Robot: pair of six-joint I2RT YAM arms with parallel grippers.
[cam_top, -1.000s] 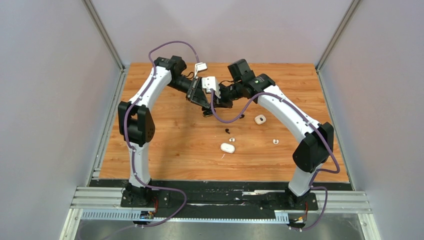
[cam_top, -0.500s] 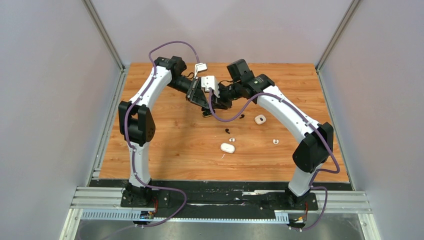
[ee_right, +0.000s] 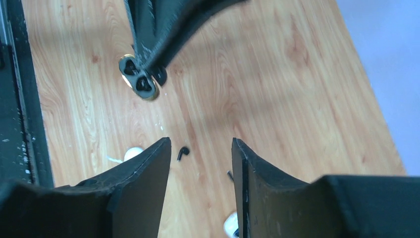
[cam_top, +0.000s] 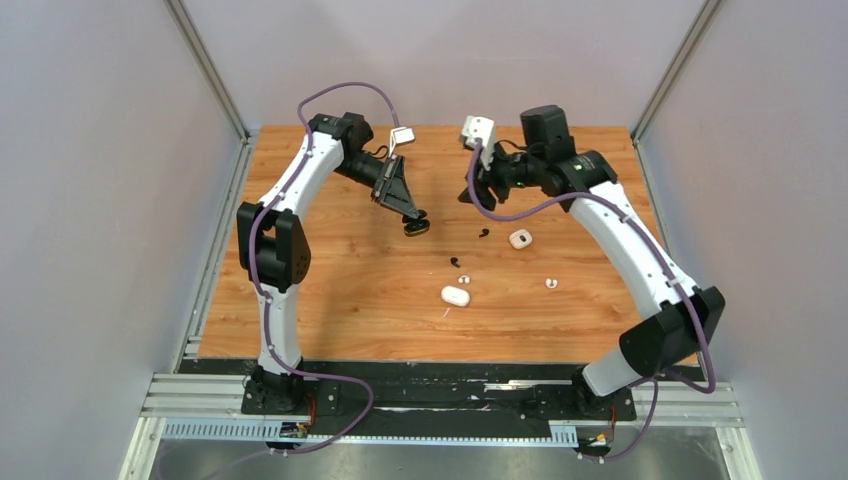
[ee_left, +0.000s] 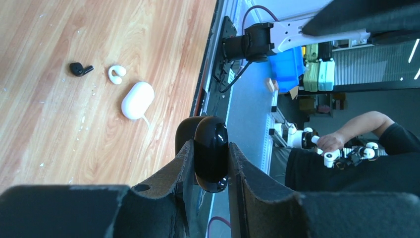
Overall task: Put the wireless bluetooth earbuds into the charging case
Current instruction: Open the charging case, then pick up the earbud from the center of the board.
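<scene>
The wooden table (cam_top: 300, 300) carries everything loose. The left arm (cam_top: 300, 185) reaches over its far half and the right arm (cam_top: 620, 225) bends in from the other side, their tips apart with bare wood between them.

The left gripper (ee_left: 210, 147) is pinching a black charging case (ee_left: 212, 161) by its sides: a glossy, rounded pebble that stands out past the fingertips. From the right wrist camera its open face shows as an oval with a gold rim and two dark hollows; whether buds sit in them cannot be told. The right gripper (ee_right: 200, 144) is about half open with nothing between its fingers, hanging above the wood off to the side of that case.

Toward the arm bases from the left gripper lies a closed white case (cam_top: 455, 296), smooth and egg-shaped. A second white case (cam_top: 520, 239), squarer with a darker middle, sits on the table just outward of the right gripper.

The earbuds all lie loose on the wood. A black earbud (ee_left: 79, 69), a small dark knob with a short stem, and a white earbud (ee_left: 117, 74), curled like a hook, lie side by side near the closed white case. A second black earbud (cam_top: 484, 233) lies almost under the right gripper. A second white earbud (cam_top: 550, 283) lies well apart from both grippers, toward the right arm's base.
</scene>
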